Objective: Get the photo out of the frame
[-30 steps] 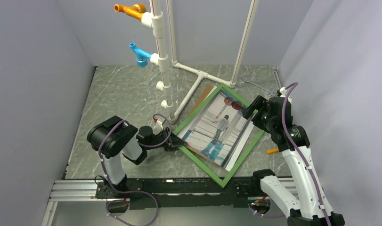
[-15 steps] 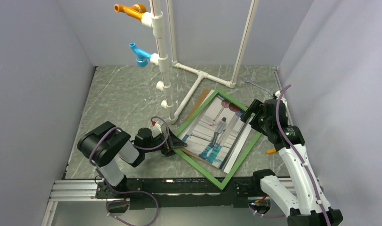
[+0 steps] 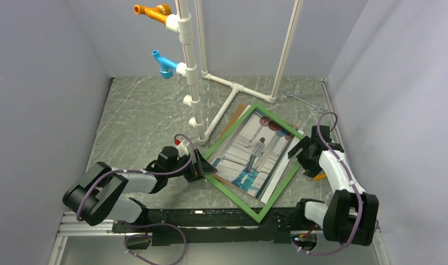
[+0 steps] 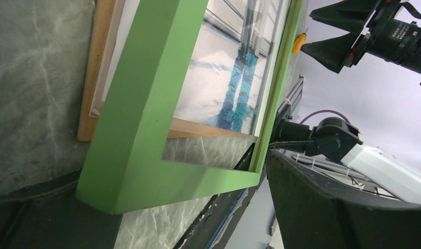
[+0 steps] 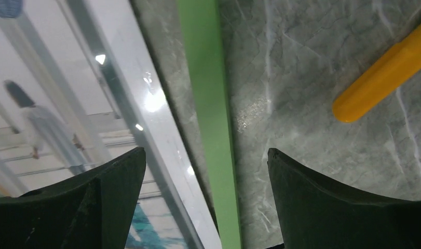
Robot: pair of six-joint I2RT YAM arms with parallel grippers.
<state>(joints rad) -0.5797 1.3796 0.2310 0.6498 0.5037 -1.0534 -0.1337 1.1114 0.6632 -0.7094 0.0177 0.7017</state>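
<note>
The green frame (image 3: 232, 189) lies slantwise on the marble table with the photo (image 3: 254, 155) inside its opening, shifted toward the far side. A brown backing board (image 3: 237, 114) peeks out under the photo's left edge. My left gripper (image 3: 203, 165) is open at the frame's left corner. In the left wrist view that corner (image 4: 146, 171) sits between the wide jaws, with one dark finger (image 4: 343, 207) at the right. My right gripper (image 3: 300, 149) is open, low over the frame's right rail (image 5: 213, 129). That rail runs between its fingertips (image 5: 109, 181), and the photo (image 5: 47, 124) lies to the left.
A white pipe stand (image 3: 221, 107) with orange and blue fittings rises just behind the frame. An orange stick (image 3: 319, 176) (image 5: 390, 72) lies on the table right of the right gripper. A thin metal tool (image 3: 299, 99) rests at the back right. Grey walls close three sides.
My left gripper opened and let go of the frame's left corner, and that gripper stayed low. My right arm came down and nearer, over the right rail. The frame shifted slightly.
</note>
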